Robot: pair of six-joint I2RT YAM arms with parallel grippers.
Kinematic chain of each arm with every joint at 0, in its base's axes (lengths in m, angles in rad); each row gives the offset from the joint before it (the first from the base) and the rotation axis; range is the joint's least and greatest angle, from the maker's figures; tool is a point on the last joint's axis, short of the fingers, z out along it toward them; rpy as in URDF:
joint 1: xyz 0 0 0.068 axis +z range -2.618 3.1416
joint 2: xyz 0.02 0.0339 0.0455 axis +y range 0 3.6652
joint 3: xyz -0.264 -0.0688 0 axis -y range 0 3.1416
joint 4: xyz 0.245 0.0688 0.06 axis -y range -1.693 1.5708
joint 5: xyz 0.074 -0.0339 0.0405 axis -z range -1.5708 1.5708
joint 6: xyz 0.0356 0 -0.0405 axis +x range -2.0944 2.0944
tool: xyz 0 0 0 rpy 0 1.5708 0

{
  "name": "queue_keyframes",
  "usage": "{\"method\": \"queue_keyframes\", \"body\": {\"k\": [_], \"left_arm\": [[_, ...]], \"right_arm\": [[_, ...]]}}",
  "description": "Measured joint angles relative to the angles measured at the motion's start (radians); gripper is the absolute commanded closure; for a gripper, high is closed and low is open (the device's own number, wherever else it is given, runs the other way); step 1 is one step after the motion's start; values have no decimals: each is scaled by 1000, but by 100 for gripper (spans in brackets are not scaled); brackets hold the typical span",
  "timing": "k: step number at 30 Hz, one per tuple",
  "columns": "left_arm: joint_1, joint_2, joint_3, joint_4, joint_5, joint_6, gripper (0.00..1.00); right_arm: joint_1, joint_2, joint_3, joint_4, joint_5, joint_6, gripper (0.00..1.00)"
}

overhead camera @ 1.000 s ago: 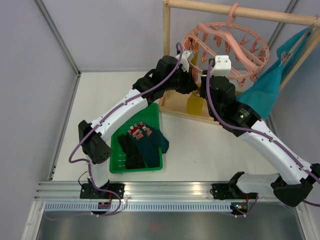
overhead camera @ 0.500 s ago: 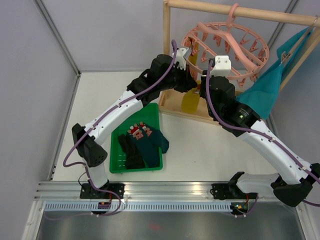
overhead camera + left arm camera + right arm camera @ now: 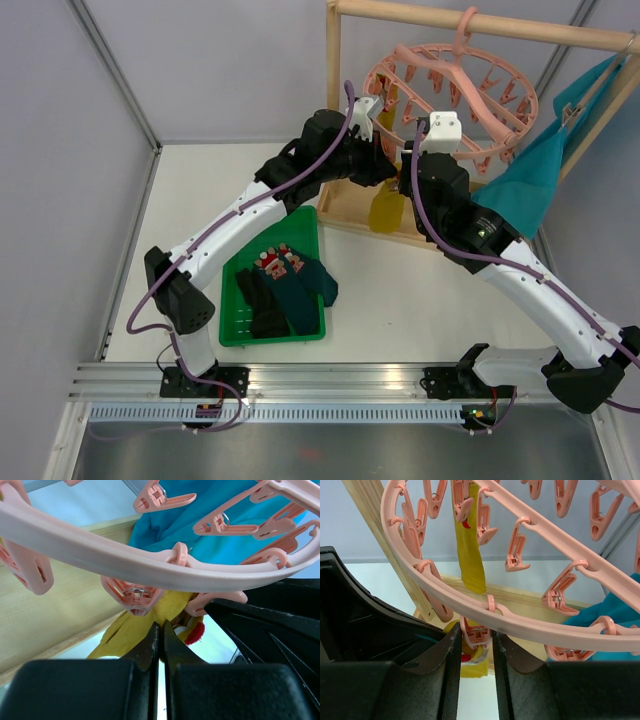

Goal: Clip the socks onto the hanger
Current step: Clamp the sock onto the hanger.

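My left gripper (image 3: 161, 624) is shut on the cuff of a mustard yellow sock (image 3: 125, 630) with a red patch. It holds the cuff up against the underside of the pink hanger (image 3: 125, 560), right at a clip peg (image 3: 134, 597). My right gripper (image 3: 476, 631) is shut on that same peg (image 3: 479, 636), squeezing it from both sides, and the sock's cuff (image 3: 472, 667) sits at the peg's mouth. A second yellow sock (image 3: 470, 555) hangs from a peg on the ring's far side. More socks (image 3: 285, 285) lie in the green basket (image 3: 232, 305).
The hanger (image 3: 450, 85) hangs by its hook from the wooden rack (image 3: 335, 100), whose base bar runs just behind both grippers. A large teal cloth (image 3: 540, 170) hangs at the rack's right end. Many empty pegs dangle around the ring.
My left arm has raised its wrist and brought the yellow sock a little closer under the hanger ring. The right arm has stayed where it was.
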Motion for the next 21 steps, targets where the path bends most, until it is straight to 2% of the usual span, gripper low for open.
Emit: {"method": "queue_keyframes", "body": {"k": [21], "left_arm": [[10,-26,-16,42,26,-44,98]], "right_arm": [[0,-7,-31,22,0,-2,100]]}}
